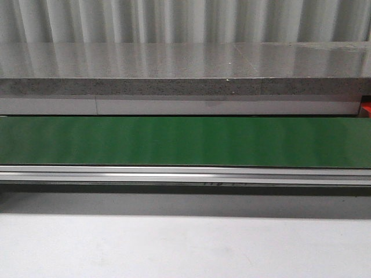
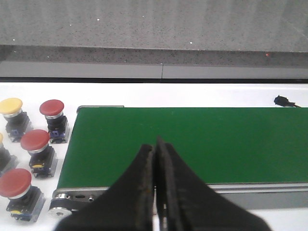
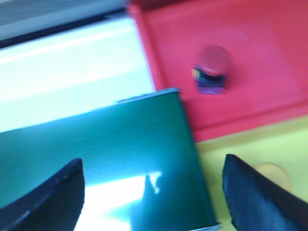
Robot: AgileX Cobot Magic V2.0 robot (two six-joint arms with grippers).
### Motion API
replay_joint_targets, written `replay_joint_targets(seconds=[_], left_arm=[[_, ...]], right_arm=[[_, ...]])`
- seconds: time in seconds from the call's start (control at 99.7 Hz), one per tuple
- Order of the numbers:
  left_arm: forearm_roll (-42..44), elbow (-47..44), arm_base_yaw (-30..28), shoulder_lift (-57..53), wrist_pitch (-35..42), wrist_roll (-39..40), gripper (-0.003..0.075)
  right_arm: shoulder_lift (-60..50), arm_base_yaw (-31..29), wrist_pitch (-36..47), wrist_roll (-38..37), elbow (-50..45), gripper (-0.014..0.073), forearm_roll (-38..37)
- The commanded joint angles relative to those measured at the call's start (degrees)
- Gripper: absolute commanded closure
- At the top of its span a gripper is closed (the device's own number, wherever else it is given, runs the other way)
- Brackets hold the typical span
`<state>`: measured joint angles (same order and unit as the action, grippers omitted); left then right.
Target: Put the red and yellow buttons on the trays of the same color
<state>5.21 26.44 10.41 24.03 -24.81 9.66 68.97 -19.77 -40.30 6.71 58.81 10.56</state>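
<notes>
In the left wrist view my left gripper (image 2: 155, 147) is shut and empty above the end of the green belt (image 2: 192, 144). Beside that end stand three red buttons (image 2: 51, 108) (image 2: 34, 139) (image 2: 15, 182) and two yellow buttons (image 2: 11, 105) on white table. In the right wrist view my right gripper (image 3: 153, 185) is open and empty over the belt's other end (image 3: 96, 144). A red button (image 3: 214, 60) stands in the red tray (image 3: 269, 57). A yellow button (image 3: 272, 174) sits in the yellow tray (image 3: 255, 142), partly hidden by one finger. The view is blurred.
The front view shows only the bare green belt (image 1: 185, 142), its metal rail (image 1: 185, 174), a grey stone ledge (image 1: 185, 75) behind and a sliver of the red tray (image 1: 366, 108) at the far right. No arm shows there.
</notes>
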Motion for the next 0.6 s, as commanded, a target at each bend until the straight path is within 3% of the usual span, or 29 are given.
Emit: replay_joint_targets(seconds=[0.0,0.15,0.331,0.381,0.592], left_arm=[[-0.1,1.7,0.4,0.3,4.6,0.2,0.0739],[-0.1,1.7,0.4,0.3,4.6,0.2,0.0739],[-0.1,1.7,0.4,0.3,4.6,0.2,0.0739],[-0.1,1.7,0.4,0.3,4.6,0.2,0.0739],[-0.1,1.7,0.4,0.3,4.7,0.2,0.0739]], right_arm=[[-6.1,3.9,2.4,1.2,-0.6,0.0008,0.2],[-15.2,10.4,2.2,2.2,-5.9,0.0012,0.2],[-22.9,13.4,1.6,3.3,-11.1,0.0034,0.2],[-24.2,13.4,1.2,3.3,-11.8,0.0089,0.2],[-26.1,13.4,-1.5,3.3,-12.2,0.0552,0.2]])
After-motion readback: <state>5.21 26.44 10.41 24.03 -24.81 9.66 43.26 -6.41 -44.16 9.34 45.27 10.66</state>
